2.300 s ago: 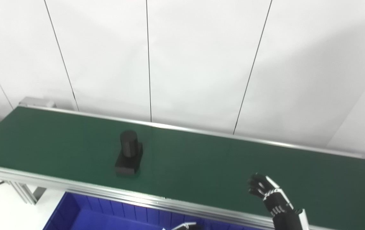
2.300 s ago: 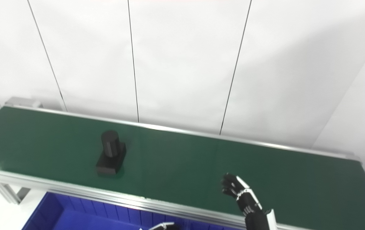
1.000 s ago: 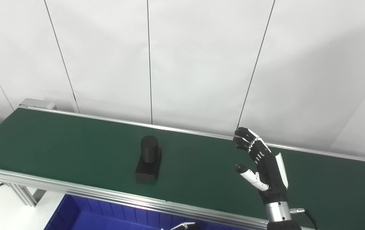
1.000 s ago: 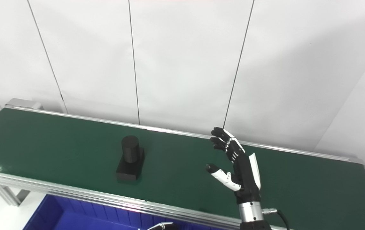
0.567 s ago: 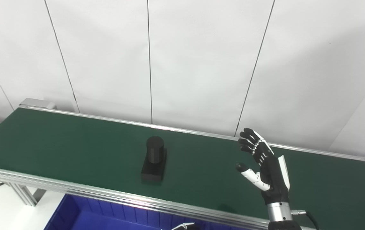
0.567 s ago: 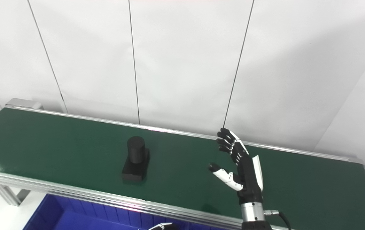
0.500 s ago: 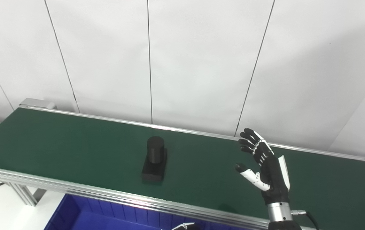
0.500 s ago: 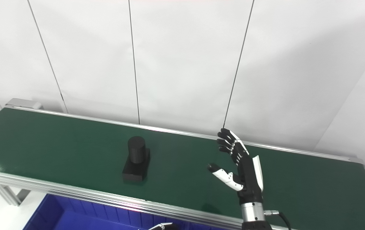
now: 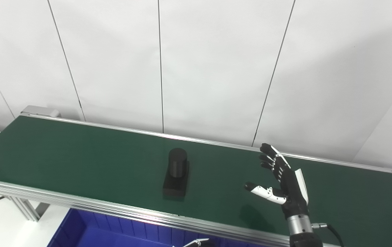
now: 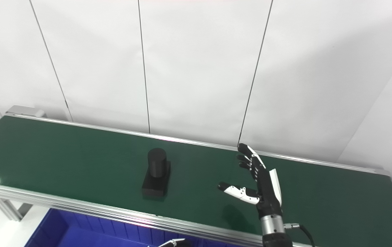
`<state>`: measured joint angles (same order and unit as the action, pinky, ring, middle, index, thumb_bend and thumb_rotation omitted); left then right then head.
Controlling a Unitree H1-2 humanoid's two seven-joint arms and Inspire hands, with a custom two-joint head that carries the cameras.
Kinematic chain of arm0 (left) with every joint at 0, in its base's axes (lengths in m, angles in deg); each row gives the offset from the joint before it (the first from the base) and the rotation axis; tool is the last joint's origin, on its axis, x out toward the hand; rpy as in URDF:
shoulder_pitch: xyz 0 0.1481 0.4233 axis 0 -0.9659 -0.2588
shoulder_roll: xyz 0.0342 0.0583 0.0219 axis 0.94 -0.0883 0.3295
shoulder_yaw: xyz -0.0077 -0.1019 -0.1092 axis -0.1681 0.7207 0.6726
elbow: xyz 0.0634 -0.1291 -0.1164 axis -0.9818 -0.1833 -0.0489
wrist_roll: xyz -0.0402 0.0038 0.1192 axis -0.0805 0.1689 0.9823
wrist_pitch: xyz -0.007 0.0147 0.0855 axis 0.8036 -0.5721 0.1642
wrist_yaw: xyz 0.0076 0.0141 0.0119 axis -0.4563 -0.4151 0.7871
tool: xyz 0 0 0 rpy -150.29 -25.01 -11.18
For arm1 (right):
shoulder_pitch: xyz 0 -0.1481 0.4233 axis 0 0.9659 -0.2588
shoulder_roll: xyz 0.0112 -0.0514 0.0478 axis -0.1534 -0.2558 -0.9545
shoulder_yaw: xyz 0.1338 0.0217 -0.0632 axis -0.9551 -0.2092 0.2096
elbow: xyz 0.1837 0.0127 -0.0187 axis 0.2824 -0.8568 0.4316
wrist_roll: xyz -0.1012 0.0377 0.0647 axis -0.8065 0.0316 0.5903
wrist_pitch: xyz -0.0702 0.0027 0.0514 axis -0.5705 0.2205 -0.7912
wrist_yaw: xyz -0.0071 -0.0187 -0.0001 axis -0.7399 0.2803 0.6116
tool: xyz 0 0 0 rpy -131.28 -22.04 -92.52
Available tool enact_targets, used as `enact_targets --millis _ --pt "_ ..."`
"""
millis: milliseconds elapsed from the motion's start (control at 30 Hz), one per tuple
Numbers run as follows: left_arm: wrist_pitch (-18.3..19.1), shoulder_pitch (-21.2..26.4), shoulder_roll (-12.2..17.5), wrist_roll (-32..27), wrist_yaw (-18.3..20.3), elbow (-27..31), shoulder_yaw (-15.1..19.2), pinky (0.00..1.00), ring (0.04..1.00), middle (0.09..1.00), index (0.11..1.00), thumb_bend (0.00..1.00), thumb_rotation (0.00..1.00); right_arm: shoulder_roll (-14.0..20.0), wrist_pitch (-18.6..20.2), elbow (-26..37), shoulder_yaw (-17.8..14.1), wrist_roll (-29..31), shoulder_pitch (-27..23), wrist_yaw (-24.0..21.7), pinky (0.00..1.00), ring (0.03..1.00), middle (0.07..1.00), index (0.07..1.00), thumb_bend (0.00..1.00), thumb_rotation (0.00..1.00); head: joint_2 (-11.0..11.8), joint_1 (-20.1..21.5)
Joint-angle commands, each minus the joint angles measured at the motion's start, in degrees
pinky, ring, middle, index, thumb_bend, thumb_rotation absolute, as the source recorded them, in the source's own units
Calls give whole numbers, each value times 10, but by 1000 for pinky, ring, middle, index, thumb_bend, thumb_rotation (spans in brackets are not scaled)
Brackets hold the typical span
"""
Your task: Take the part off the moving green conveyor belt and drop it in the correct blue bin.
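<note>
Black cylinder-on-block part [image 9: 175, 172] mid-frame on green conveyor belt [image 9: 79, 154] | right robot hand [image 9: 285, 187] lower right — fingers spread, empty | close round the cylinder as it arrives — don't topple it.

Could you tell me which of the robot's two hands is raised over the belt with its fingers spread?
The right hand, open above the green belt; the left hand barely shows at the bottom edge.

The black robotic right hand [image 9: 287, 187] with white thumb segments and white side panel ends in a silver metal wrist with a black cable.
</note>
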<state>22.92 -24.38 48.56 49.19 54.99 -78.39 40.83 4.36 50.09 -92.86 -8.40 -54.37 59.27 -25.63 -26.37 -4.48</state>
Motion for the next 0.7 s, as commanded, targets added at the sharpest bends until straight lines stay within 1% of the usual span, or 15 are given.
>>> enact_targets --millis 0,67,200,367,467,567,667 --pt "-21 4 -4 0 6 17 1 702 769 779 764 968 638 3 -18 2 5 -4 -25 12 738 797 857 866 975 200 -1 0" --pt "-21 4 -4 0 6 17 0 703 769 780 764 966 637 4 -18 -5 6 -5 -28 15 738 798 856 866 974 180 -2 1" --pt "-21 4 -4 2 4 18 0 701 769 779 766 971 643 7 -18 -20 9 -12 -34 20 742 805 860 872 967 184 -3 5" --pt "-21 5 -6 1 3 15 1 714 773 779 764 987 648 15 -18 -38 17 -24 -47 26 760 818 879 873 963 170 -4 7" --pt "-21 4 -8 -2 9 17 3 713 774 782 764 984 640 22 -18 -51 28 -38 -56 29 761 828 896 881 963 171 -3 6" --pt "-21 6 -7 3 4 17 0 710 770 777 766 965 640 29 -18 -63 39 -63 -64 37 744 834 899 889 965 219 -3 6" --pt "-21 6 -7 3 3 16 0 705 768 775 766 969 646 32 -18 -72 48 -73 -69 39 731 830 897 886 971 223 -3 6"
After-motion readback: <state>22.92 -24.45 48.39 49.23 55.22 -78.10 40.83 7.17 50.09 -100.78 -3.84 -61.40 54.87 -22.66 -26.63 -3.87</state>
